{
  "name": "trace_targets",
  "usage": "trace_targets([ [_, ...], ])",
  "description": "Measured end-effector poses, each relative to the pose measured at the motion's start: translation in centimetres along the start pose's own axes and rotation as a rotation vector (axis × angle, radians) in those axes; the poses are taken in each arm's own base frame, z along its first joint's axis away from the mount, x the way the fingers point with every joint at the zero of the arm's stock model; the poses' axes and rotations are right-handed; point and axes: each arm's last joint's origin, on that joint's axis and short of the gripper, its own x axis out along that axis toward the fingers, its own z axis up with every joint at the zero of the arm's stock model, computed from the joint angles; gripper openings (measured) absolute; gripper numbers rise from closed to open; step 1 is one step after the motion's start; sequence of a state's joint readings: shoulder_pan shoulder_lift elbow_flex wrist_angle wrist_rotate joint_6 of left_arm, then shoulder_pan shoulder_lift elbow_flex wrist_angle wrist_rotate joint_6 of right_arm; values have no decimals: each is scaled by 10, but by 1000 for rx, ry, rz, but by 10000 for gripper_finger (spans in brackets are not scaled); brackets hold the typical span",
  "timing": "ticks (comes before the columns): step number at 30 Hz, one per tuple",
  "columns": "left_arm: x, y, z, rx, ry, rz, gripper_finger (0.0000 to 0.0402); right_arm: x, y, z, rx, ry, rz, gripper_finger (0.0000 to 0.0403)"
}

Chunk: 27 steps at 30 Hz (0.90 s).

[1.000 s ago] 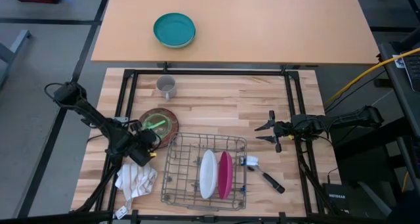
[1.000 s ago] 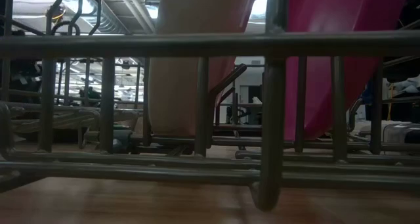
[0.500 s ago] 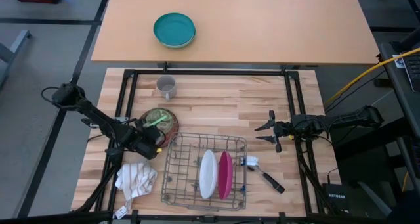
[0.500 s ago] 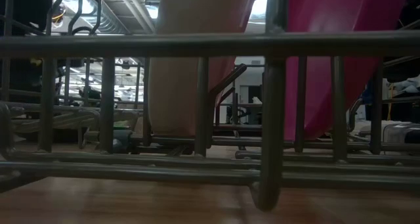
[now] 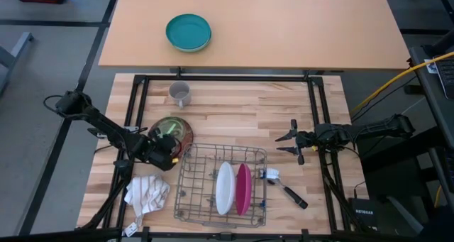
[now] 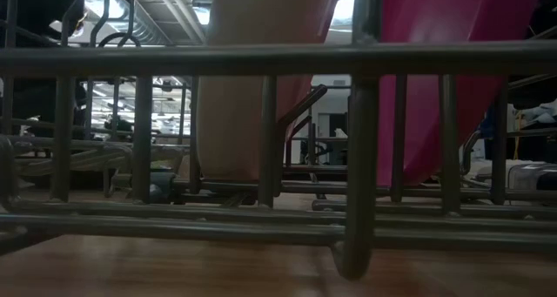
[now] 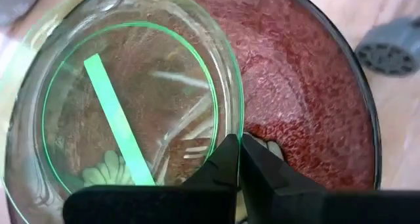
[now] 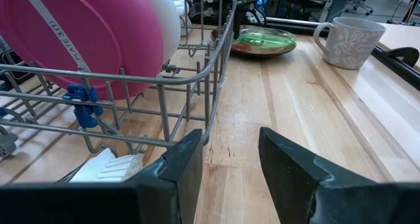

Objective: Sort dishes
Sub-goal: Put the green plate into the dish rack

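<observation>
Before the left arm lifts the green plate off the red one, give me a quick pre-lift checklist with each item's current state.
1. Left claw shut on the pale green plate rim: ok, fingers pinched together at its edge.
2. Only the green plate gripped, not the dark red plate beneath: ok.
3. Free slots in the dish rack beside the white plate and pink plate: ok.
4. Right claw open and parked away from the rack: ok.
5. Grey mug away from the stack: ok.
</observation>
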<state>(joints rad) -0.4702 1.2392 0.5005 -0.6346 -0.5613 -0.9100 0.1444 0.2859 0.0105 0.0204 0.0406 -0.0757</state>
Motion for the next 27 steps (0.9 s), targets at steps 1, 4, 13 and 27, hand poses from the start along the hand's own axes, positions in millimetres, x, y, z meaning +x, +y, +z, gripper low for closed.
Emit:
trace_targets([
  [1, -1, 0, 1, -22, -1, -2, 2, 0, 0, 0, 0, 0, 0, 154],
  [4, -4, -2, 5, -100, -10, -15, 1, 0, 0, 0, 0, 0, 0, 154],
  [13, -15, -9, 19, -199, -39, -49, 1, 0, 0, 0, 0, 0, 0, 154],
  [27, -47, -3, 45, -222, -157, 38, 0, 0, 0, 0, 0, -3, 0, 154],
])
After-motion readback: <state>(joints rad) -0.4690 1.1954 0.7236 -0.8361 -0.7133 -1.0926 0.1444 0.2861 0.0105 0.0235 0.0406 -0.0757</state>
